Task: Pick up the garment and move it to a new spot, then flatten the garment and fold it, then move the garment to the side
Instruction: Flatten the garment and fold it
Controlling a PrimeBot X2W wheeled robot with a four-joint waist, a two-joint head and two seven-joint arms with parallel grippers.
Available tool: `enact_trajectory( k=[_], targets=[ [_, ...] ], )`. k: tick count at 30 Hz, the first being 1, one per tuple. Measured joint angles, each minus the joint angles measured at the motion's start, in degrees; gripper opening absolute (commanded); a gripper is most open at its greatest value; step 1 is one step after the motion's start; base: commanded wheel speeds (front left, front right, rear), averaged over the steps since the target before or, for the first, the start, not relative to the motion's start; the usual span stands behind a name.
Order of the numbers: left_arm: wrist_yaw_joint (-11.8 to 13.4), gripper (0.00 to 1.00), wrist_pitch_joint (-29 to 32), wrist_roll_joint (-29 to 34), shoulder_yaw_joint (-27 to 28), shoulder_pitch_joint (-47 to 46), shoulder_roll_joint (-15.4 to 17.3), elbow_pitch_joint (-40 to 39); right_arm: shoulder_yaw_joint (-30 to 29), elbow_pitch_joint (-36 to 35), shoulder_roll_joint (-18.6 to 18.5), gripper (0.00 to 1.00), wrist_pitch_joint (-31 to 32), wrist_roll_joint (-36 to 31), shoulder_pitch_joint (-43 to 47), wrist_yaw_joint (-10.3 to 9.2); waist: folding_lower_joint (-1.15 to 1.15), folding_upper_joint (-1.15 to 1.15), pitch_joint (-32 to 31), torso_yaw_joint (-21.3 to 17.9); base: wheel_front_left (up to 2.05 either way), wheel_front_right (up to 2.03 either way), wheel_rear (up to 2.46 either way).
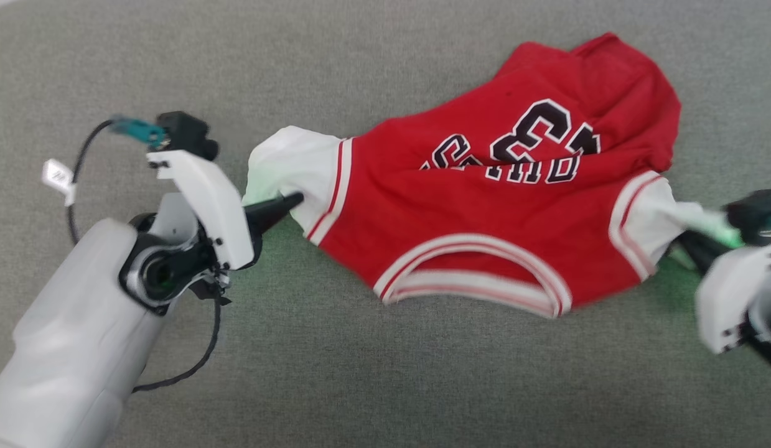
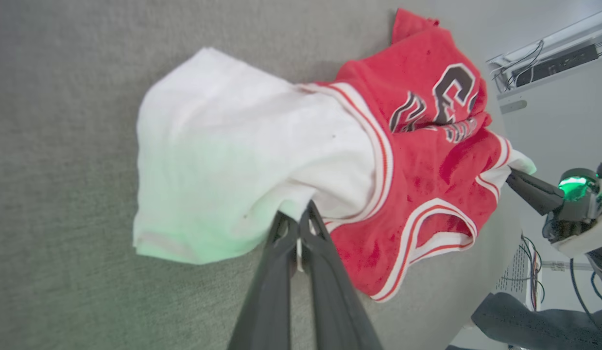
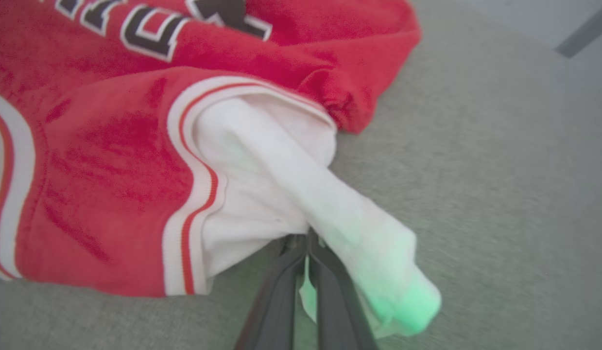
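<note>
Left tool (image 1: 295, 202) was clamped shut on the near edge of the garment's (image 1: 472, 230) white left sleeve (image 1: 285, 162). Right tool (image 3: 308, 239) was likewise closed, pinching the white right sleeve (image 3: 301, 184), which was twisted into a narrow roll. Garment lay rumpled on the grey surface (image 1: 360, 386), right of centre. Lettering (image 1: 528, 149) faced up, neck opening (image 1: 478, 274) was on the near side, and the far right part was bunched. Tools sat well apart, at opposite ends.
</note>
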Motion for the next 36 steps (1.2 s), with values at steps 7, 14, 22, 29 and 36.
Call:
enact_trajectory(
  k=[7, 14, 22, 29, 36],
  targets=[
    [-0.1, 0.0, -14.9, -3.9, 3.4, 5.8, 3.7, -12.0, -19.3, -8.8, 4.7, 0.0, -5.5, -3.7, 8.1, -0.09, 0.0, 0.0, -2.6, 0.4, 0.0, 0.0, 0.0],
    [-0.1, 0.0, -21.6, -3.7, 4.6, 5.6, 4.9, -17.0, -29.0, -17.7, 10.5, 0.0, -5.8, -6.4, 5.9, -0.1, 0.0, 0.0, -2.7, 1.8, 0.0, 0.0, 0.0],
    [0.5, 0.0, -35.4, 2.9, 9.5, -12.5, -0.8, 0.7, -20.0, -7.0, 17.2, 0.0, -8.3, -6.7, -20.6, -0.1, 0.0, 0.0, 0.5, 1.3, 0.0, 0.0, 0.0],
    [2.8, 0.0, -45.6, 9.0, 11.6, -34.2, -4.5, 17.7, -17.1, 13.9, 19.8, 0.0, -13.0, -8.9, -51.4, -0.12, 0.0, 0.0, 6.6, 0.4, 0.0, 0.0, 0.0],
    [2.1, 0.0, -48.5, 12.2, 16.5, -51.1, -7.5, 26.0, -17.7, 31.0, 22.1, 0.0, -20.9, -14.5, -73.1, -0.12, 0.01, 0.0, 11.2, 0.4, 0.0, 0.0, 0.0]
  ],
)
